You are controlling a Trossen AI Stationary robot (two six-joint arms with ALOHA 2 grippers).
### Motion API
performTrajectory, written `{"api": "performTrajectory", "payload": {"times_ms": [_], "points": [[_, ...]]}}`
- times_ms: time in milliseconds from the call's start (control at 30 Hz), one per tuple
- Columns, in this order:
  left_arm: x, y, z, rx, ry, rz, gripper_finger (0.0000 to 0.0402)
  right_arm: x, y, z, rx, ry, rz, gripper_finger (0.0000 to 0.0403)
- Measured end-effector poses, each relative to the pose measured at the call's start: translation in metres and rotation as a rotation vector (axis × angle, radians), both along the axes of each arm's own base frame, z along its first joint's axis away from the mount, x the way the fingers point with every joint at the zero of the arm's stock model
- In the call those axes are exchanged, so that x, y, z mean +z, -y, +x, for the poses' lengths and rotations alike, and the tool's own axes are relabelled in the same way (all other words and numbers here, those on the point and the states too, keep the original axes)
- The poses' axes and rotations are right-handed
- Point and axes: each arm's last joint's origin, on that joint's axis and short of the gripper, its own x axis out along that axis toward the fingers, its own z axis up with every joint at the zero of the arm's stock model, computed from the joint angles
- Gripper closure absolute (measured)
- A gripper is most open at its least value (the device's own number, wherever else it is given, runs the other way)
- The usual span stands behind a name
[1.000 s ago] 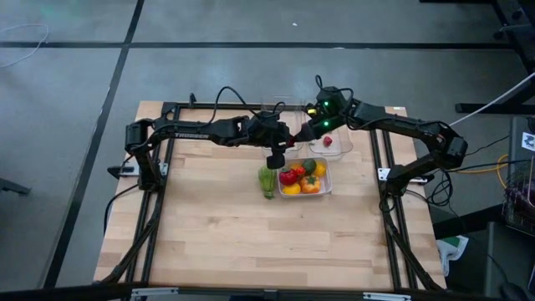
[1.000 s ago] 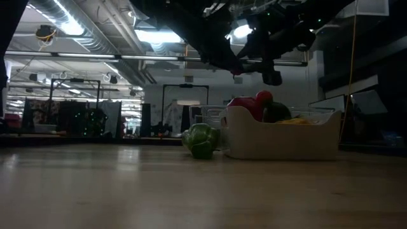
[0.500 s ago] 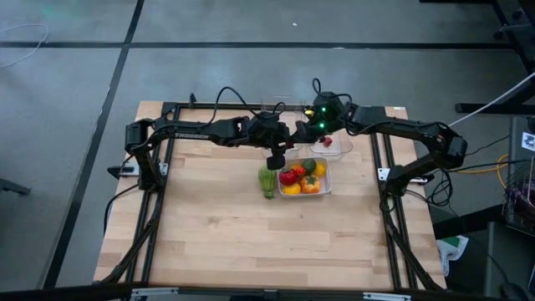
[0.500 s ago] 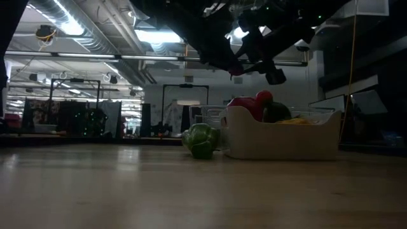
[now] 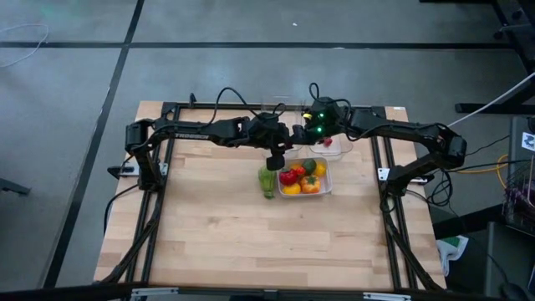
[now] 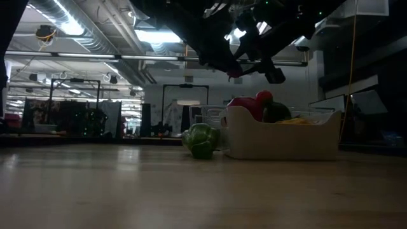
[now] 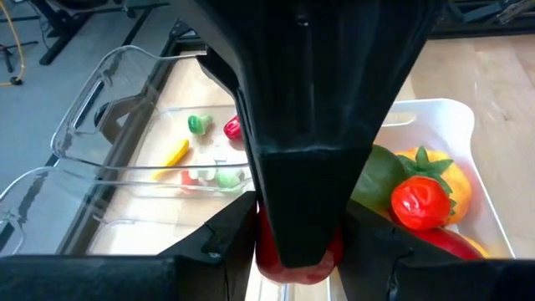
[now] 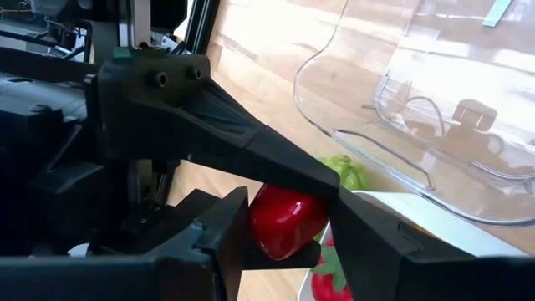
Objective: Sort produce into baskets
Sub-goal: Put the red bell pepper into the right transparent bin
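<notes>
Fingers (image 8: pixel 234 234) of the left arm clamp one glossy red pepper (image 8: pixel 284 219) above the white tub (image 7: pixel 456 134).

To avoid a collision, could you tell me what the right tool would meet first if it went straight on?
The red piece, gripped by the left tool beside the white tub, sits right at the right tool; past it, probably the left tool itself.
</notes>
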Motion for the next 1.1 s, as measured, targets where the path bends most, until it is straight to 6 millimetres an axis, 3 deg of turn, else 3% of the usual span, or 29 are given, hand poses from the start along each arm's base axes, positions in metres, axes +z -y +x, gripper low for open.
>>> {"api": "performTrajectory", "payload": {"times_ms": [533,900,1100], "points": [[0.0,0.0,0.0,-0.007,-0.002,0.016,0.0259,0.0,0.001,0.0,-0.015,-0.006,-0.016,0.028],[0.002,-0.001,0.001,-0.005,0.018,0.022,0.0189,-0.002,0.001,-0.001,-0.023,-0.022,-0.05,0.028],[0.001,-0.007,-0.001,-0.005,0.0,0.043,0.0181,-0.005,0.015,-0.008,-0.055,-0.062,-0.092,0.028]]}}
